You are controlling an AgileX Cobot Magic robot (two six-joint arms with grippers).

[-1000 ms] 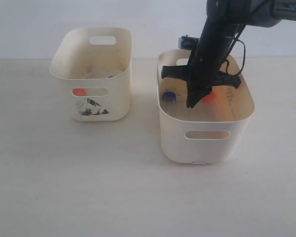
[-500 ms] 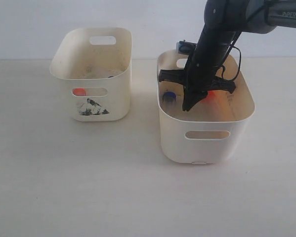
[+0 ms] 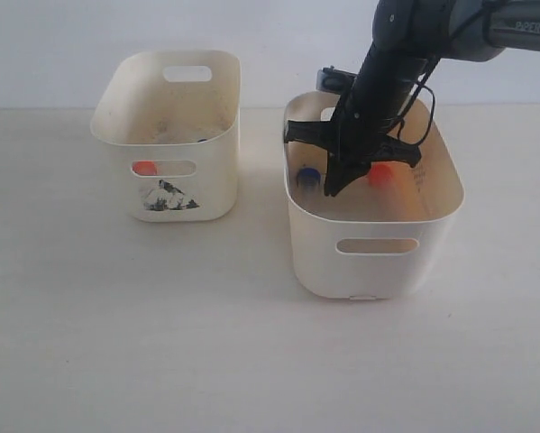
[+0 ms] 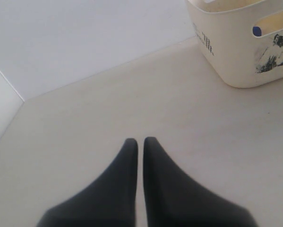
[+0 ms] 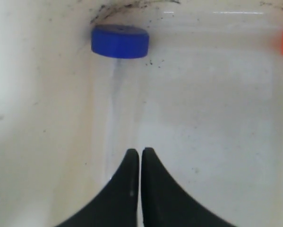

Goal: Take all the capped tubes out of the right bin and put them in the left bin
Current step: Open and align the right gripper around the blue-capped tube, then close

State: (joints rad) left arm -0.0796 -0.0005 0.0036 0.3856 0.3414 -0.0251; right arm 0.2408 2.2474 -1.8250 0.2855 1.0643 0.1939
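With the right gripper (image 3: 331, 188) pressed together and empty inside the right bin (image 3: 378, 248) at centre right of the frame, its closed tips could shove the blue-capped tube (image 3: 307, 175) (1 of 2 tubes showing there, near the bin's left wall) aside rather than pinch it

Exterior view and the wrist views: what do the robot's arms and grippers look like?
The right arm is matte black, with a grey upper link bearing white lettering too small to read. A thin black cable loops beside its wrist. The left gripper and right gripper each have two smooth black fingers tapering to rounded points.
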